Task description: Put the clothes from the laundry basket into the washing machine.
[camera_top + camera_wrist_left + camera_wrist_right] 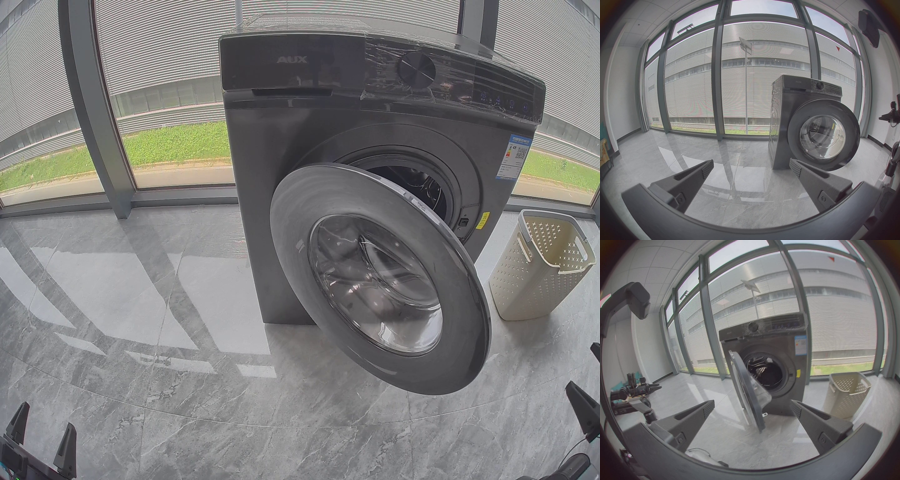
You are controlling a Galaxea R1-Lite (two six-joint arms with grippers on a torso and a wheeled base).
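A dark grey washing machine (294, 162) stands in front of the windows with its round door (375, 281) swung wide open toward me. Its drum opening (415, 181) is dark; in the right wrist view something dark lies inside the drum (764, 369), and I cannot tell what. To the machine's right, a cream perforated laundry basket (540, 265) stands on the floor with its visible inner walls bare. My left gripper (44, 431) is low at the near left, open and holding nothing (751, 165). At the near right my right gripper (592, 381) is also open, nothing in it (752, 405), facing the machine and the basket (847, 393).
Glossy grey marble floor (156, 300) spreads wide to the left of and before the machine. Glass walls with dark mullions (94, 106) close off the back. The open door juts out over the floor between me and the drum.
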